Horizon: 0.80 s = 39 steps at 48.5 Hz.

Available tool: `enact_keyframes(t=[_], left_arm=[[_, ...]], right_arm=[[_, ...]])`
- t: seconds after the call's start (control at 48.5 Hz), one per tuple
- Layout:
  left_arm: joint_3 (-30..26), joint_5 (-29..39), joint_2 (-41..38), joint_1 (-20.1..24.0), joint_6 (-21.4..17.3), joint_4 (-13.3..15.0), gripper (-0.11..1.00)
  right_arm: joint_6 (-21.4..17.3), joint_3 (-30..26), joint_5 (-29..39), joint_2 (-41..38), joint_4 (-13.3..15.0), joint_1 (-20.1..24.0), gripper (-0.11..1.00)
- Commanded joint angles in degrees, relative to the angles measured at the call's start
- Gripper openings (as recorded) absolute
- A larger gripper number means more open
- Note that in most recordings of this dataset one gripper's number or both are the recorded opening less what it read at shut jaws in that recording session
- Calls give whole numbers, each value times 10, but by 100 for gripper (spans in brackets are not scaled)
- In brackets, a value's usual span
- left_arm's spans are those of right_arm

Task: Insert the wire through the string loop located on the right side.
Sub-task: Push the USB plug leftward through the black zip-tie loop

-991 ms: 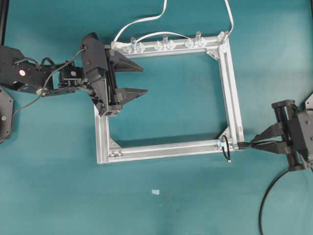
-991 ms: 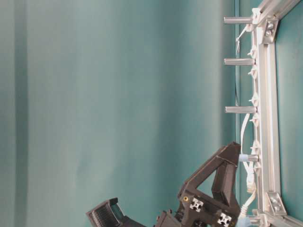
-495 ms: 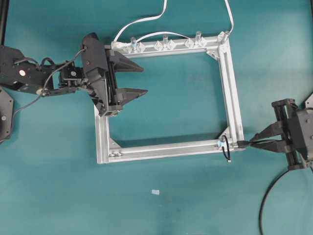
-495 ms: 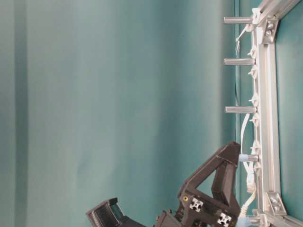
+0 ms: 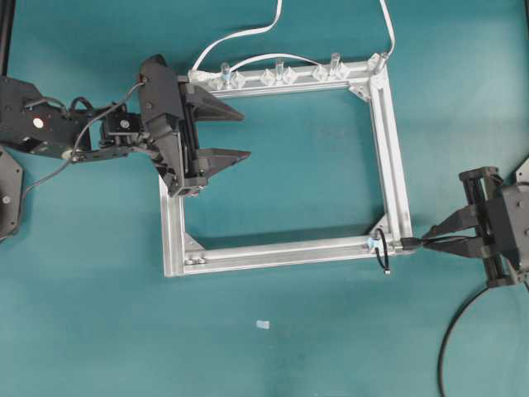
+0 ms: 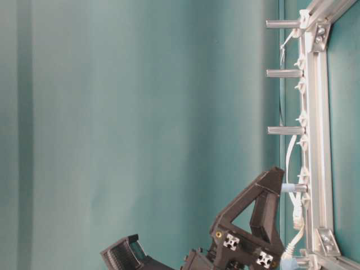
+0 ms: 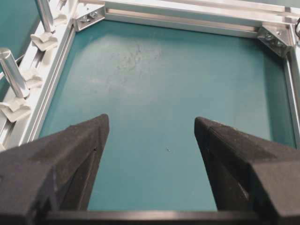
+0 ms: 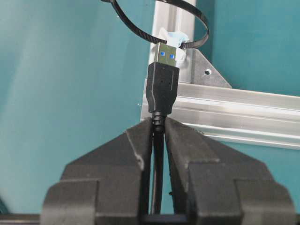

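The wire is a black cable ending in a dark plug with a metallic tip. My right gripper is shut on the cable just behind the plug, seen closer in the right wrist view. The plug tip points left at the lower right corner of the silver frame. The string loop hangs from that corner. In the right wrist view the loop stands just beyond the plug tip. My left gripper is open and holds nothing, hovering over the frame's left side.
White cables run off the frame's top bar, which carries clear clips and upright pegs. A small white scrap lies on the teal table below the frame. The frame's inner corner bracket shows in the left wrist view.
Almost nothing differs. The left gripper has shifted very slightly. The right gripper and plug stay in place by the corner.
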<state>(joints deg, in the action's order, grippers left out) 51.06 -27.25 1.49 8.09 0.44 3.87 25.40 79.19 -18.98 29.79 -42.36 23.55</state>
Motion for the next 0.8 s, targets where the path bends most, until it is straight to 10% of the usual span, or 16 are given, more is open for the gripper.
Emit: enact_keyframes(t=[0.0, 0.784], left_arm=[[-11, -3, 15, -1, -1, -1, 75], [-15, -3, 15, -4, -1, -2, 75]], right_arm=[[0, -6, -4, 2, 3, -2, 11], [2, -27, -9, -20, 3, -2, 11]])
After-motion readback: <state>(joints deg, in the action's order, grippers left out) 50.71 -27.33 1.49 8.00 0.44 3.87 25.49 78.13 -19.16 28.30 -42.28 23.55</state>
